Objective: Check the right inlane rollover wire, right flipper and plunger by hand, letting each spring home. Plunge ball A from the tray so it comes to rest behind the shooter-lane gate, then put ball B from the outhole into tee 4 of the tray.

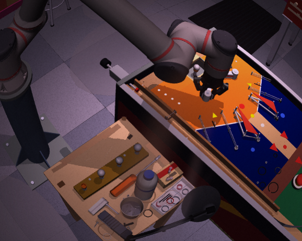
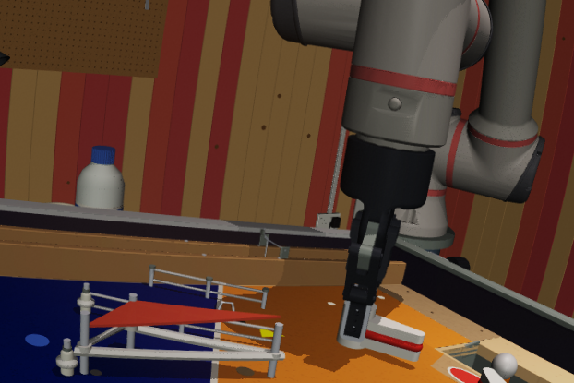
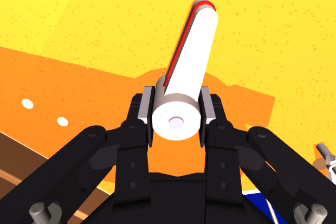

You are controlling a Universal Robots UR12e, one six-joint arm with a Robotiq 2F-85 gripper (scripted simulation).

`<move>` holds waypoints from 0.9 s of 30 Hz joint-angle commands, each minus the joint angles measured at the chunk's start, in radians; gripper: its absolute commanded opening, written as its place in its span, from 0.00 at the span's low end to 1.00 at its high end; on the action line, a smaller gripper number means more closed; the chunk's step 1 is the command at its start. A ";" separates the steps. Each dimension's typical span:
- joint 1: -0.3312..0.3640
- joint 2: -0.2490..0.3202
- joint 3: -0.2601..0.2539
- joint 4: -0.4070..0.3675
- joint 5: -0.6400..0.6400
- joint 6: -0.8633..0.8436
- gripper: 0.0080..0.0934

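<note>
The right flipper (image 3: 187,61), a white bat with a red rubber band, lies on the orange playfield with its pivot end gripped by my closed gripper (image 3: 176,116) (image 2: 354,323) (image 1: 207,94). Its tip points toward the outhole, where ball B (image 2: 504,363) (image 1: 196,67) rests apart from it. The tray (image 1: 110,170) on the side table carries three steel balls on tees, with ball A (image 1: 137,147) at its far end and an orange-marked empty tee (image 1: 83,186) at the near end. The plunger knob (image 1: 104,62) sticks out from the cabinet's front corner. The inlane rollover wire (image 1: 214,123) stands by a yellow arrow.
The pinball cabinet (image 1: 225,135) fills the right side, with red slingshots (image 1: 247,122) and wire guide rails beyond the flipper. The shooter-lane gate (image 1: 170,114) sits on the wooden lane rail. A bottle (image 1: 146,184), screwdriver (image 1: 123,185), bowl (image 1: 131,207) and parts box crowd the side table.
</note>
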 commanded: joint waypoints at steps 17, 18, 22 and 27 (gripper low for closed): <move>0.000 0.000 -0.001 -0.001 0.000 0.379 0.00; 0.000 0.000 -0.001 -0.001 0.000 0.390 0.00; 0.000 0.000 -0.001 -0.001 0.000 0.408 0.00; 0.000 0.000 -0.001 -0.001 0.000 0.409 0.00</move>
